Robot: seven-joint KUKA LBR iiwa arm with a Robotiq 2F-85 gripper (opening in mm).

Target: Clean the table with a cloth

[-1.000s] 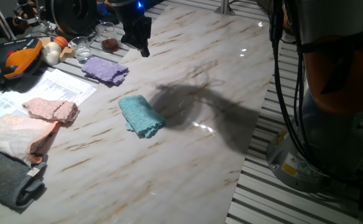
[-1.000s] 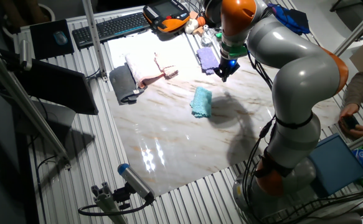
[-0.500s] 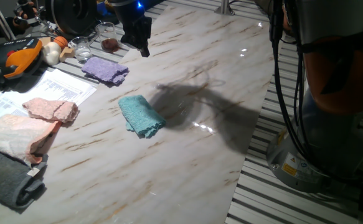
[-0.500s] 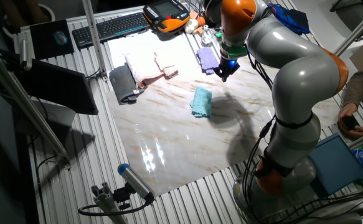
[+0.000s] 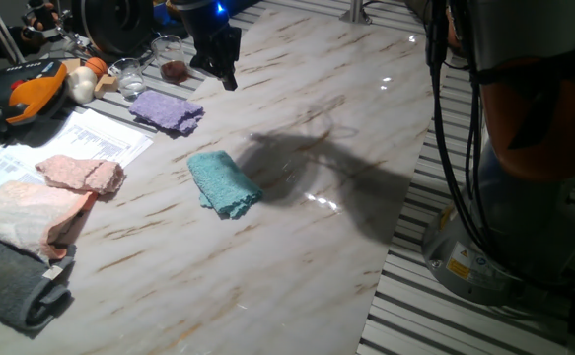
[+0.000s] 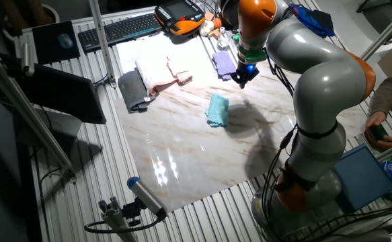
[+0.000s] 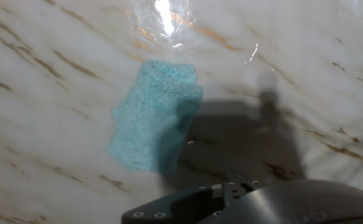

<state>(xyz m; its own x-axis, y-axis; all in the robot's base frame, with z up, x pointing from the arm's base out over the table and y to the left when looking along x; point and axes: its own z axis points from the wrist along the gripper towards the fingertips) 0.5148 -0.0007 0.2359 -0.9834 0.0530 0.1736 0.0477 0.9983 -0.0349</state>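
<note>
The cloth point(image 5: 224, 182) lies folded on the table point(image 5: 297, 227), a teal fuzzy bundle near the middle of the marble slab, with nothing touching it. In my hand view the cloth point(image 7: 156, 115) sits flat on the veined surface, its right side darkened by my own shadow, which falls across the table to the right of it.

My gripper point(image 5: 226, 74) hangs in the air above the table, well apart from the cloth, over the far part of the slab as one fixed view shows it. It holds nothing. Its fingers look dark and bunched from both fixed views, and I cannot tell whether they are apart or together; in the hand view only a dark part of my housing shows at the bottom edge.

Out from the cloth, a purple cloth point(image 5: 166, 108) lies nearer my gripper, at the table's edge. Two pink cloths point(image 5: 80, 175) lie to the cloth's left in that view, and past them a dark grey cloth point(image 5: 16, 281) at the near corner. Beyond the purple cloth stand clear glass jars point(image 5: 127, 74).
</note>
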